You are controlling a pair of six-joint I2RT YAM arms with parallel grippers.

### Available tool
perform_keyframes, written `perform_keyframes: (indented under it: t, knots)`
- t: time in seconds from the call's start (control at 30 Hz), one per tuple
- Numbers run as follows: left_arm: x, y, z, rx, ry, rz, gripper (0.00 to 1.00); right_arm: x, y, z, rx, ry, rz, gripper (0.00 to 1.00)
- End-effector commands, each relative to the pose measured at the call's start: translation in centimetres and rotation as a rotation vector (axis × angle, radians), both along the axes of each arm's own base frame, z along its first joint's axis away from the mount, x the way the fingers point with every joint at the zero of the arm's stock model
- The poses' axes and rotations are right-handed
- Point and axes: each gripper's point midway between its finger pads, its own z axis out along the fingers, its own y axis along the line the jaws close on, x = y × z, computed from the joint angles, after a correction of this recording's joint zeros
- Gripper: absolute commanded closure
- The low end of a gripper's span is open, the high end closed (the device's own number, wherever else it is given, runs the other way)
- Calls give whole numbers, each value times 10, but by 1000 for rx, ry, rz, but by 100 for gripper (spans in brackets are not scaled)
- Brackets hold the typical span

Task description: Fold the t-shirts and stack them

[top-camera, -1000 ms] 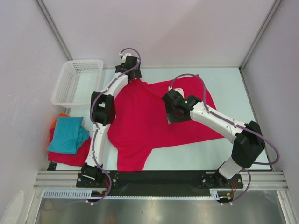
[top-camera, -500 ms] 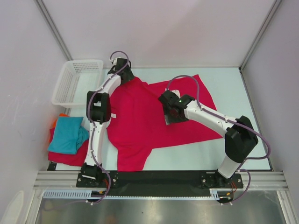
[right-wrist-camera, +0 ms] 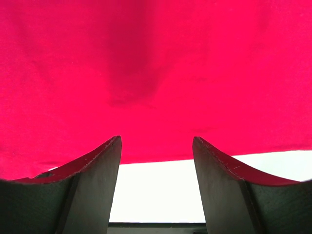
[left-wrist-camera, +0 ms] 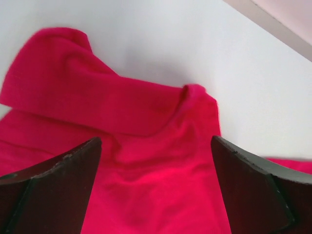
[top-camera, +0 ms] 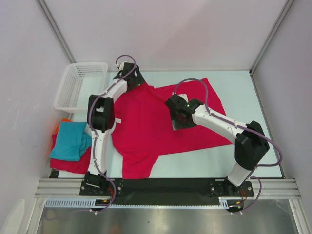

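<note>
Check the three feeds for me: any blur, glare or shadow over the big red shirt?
Top external: sharp, evenly lit, crimson shirt clear, soft shadows beside the arms. Left wrist: slightly soft on the cloth, the shirt's rolled edge still clear, left gripper dark but sharp. Right wrist: a darker patch on the cloth at upper centre, table washed out white below the right gripper.

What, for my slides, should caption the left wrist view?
Open left end effector poised over the crimson t-shirt's rumpled edge.
</note>
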Motion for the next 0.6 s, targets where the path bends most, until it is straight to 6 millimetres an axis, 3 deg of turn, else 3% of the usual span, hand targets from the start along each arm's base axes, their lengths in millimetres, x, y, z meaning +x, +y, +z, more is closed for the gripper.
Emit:
perform_keyframes:
  t: [0.0,0.03,0.07,0.27,0.4,0.57]
  knots:
    - [1,-3,64,47,-136,20,0,5,11,11,36,-33,15,35]
    - [-1,-3,65,57,-140,22,1,5,11,10,33,-32,14,35]
    - [-1,-7,79,53,-177,21,0,5,11,10,35,-32,16,35]
    - [-11,-20,56,53,-151,-30,0,4,13,11,38,-35,21,35]
    - [-1,-26,35,49,-112,-39,0,1,9,12,28,-37,19,35]
    - [13,-33,28,37,-119,-47,1,1,4,10,8,-35,15,35]
